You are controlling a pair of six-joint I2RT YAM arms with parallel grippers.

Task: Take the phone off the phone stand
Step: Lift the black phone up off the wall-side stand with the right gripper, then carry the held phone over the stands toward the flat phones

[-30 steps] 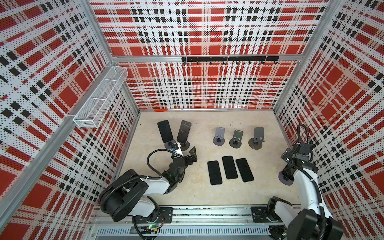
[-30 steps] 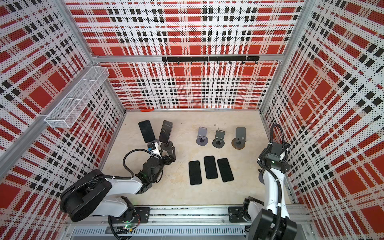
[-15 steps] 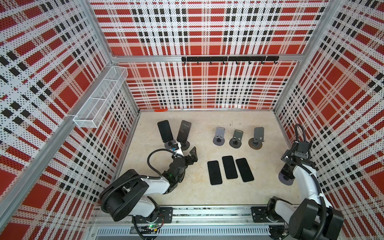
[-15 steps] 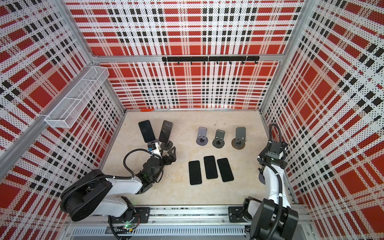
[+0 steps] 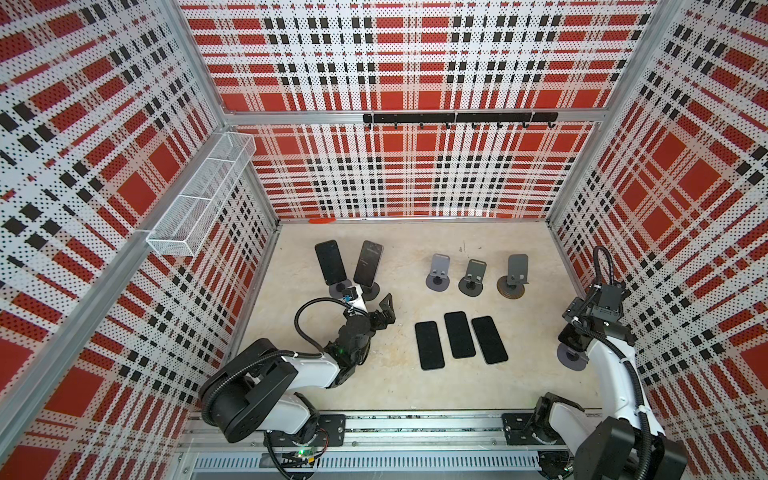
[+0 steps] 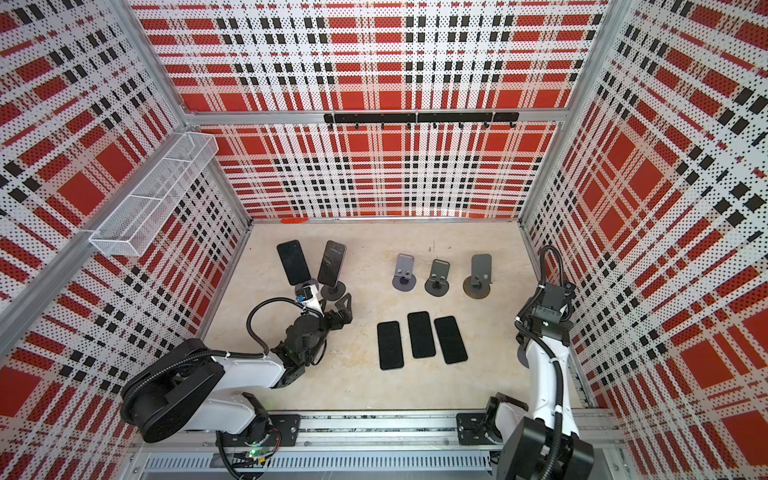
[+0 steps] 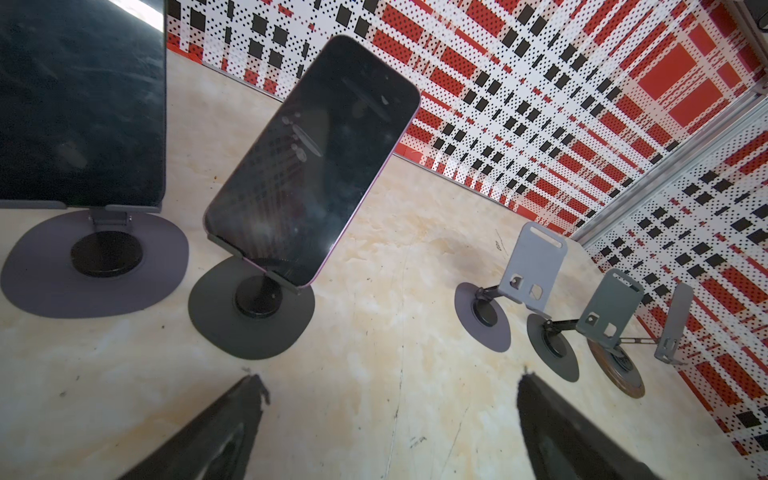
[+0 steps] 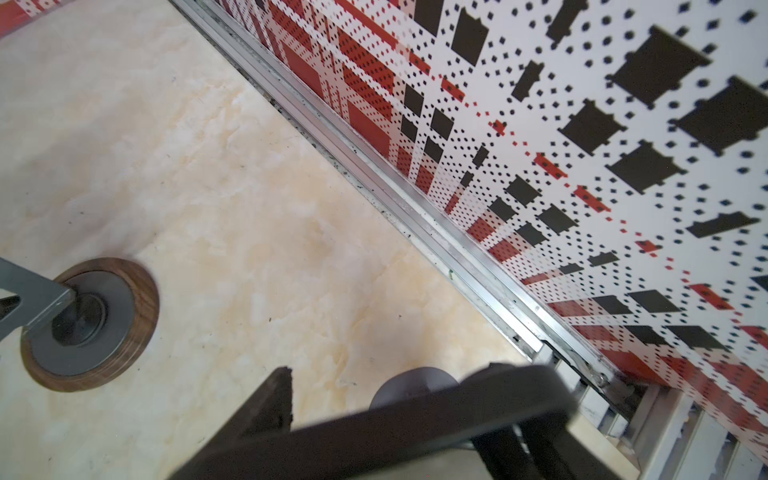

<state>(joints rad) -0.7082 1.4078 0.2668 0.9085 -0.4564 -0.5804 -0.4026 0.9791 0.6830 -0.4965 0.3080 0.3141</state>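
Seeing beige marble-look tabletop, red/black plaid perf walls. Dark phone betw right gripper fingers, above grey stand base nr right wall; clamped or not, can't tell. Left gripper wide open, empty.

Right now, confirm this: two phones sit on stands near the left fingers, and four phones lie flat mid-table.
Not four: three phones lie flat mid-table, as both top views show. Two phones do sit on stands near the left fingers.
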